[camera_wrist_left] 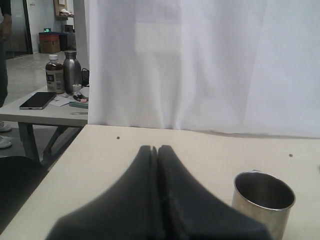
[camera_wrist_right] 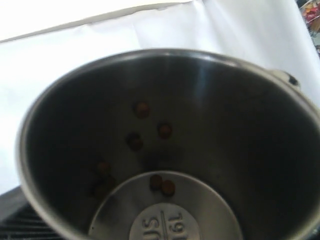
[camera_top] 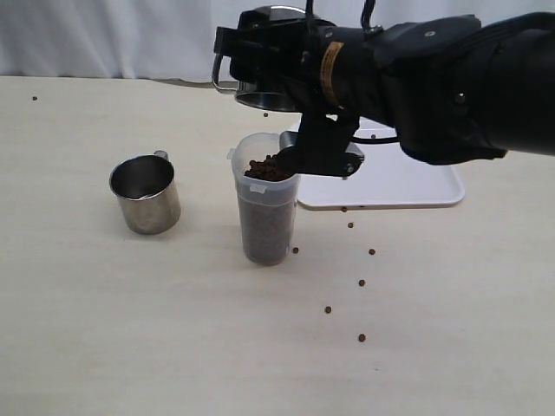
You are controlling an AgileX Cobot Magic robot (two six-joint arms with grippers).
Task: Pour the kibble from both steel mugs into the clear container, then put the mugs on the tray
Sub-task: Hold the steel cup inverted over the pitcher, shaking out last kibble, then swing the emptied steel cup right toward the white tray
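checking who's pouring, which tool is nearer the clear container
Right. The right tool holds a tilted steel mug just above the clear container; the left tool sits shut, off near the other steel mug.

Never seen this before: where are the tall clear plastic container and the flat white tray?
Tall clear plastic container [camera_top: 267, 230]: exterior view, lower wall.
Flat white tray [camera_top: 408, 184]: exterior view, bare floor.

Dark-brown kibble [camera_top: 269, 168] fills the frosted, translucent clear container [camera_top: 265, 227]. Brown stray pellets [camera_top: 362, 282] dot the pale beige table [camera_top: 130, 347] at its five o'clock. The steel mug [camera_top: 146, 198] at nine o'clock is shiny silver, grey inside. The raised steel mug [camera_top: 260, 94] is silver too, darker inside. The tray [camera_top: 416, 186] is white. The right arm [camera_top: 451, 87] is black with a yellow label, and the left gripper [camera_wrist_left: 157, 150] is dull black.
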